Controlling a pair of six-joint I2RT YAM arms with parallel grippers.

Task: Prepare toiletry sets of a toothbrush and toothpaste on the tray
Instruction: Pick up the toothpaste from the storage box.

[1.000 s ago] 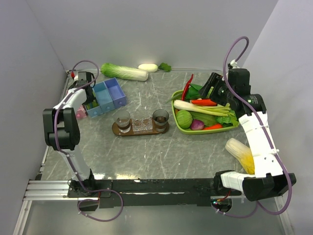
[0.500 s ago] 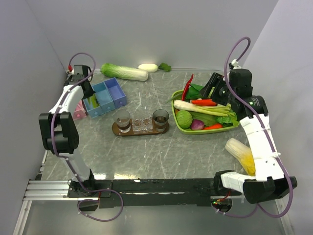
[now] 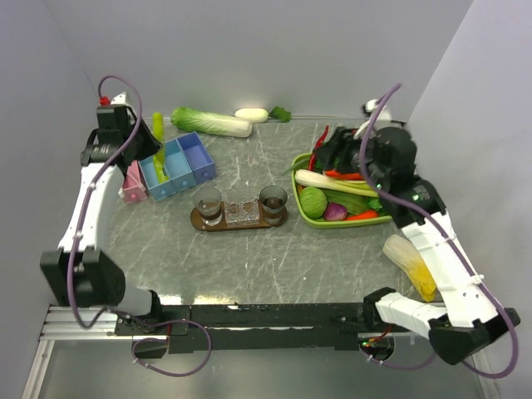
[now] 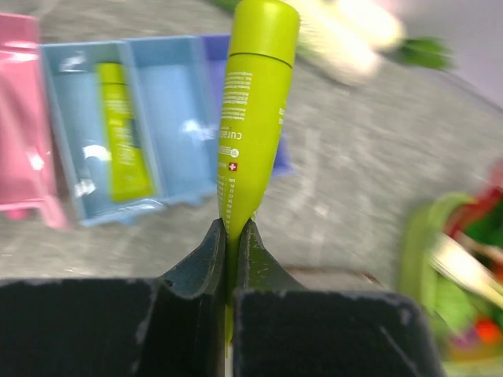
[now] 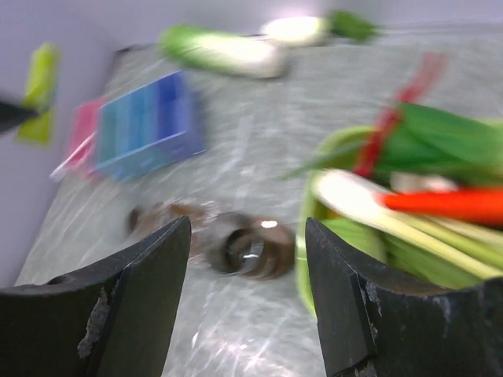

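Observation:
My left gripper (image 3: pixel 153 135) is raised above the blue compartment box (image 3: pixel 184 160), shut on the flat tail of a light-green toothpaste (image 4: pixel 253 110) tube that points cap-up. A second toothpaste (image 4: pixel 123 141) lies in the box's left compartment. The dark oval wooden tray (image 3: pixel 239 224) sits mid-table with two dark tumblers (image 3: pixel 209 202) on it. My right gripper (image 3: pixel 327 155) hangs open over the left part of the green basket, with nothing between its fingers. In the blurred right wrist view one tumbler (image 5: pixel 245 251) shows between the fingers. No toothbrush is in view.
A pink box (image 3: pixel 133 183) lies left of the blue box. The lime-green basket (image 3: pixel 309 218) of vegetables stands right of the tray. A cabbage (image 3: pixel 212 122) and a white radish (image 3: pixel 251 115) lie along the back wall. Corn (image 3: pixel 411 263) lies at the right edge.
My left arm has lifted the toothpaste tube up and out of the blue box. My right arm has swung left over the basket, its jaws a little narrower.

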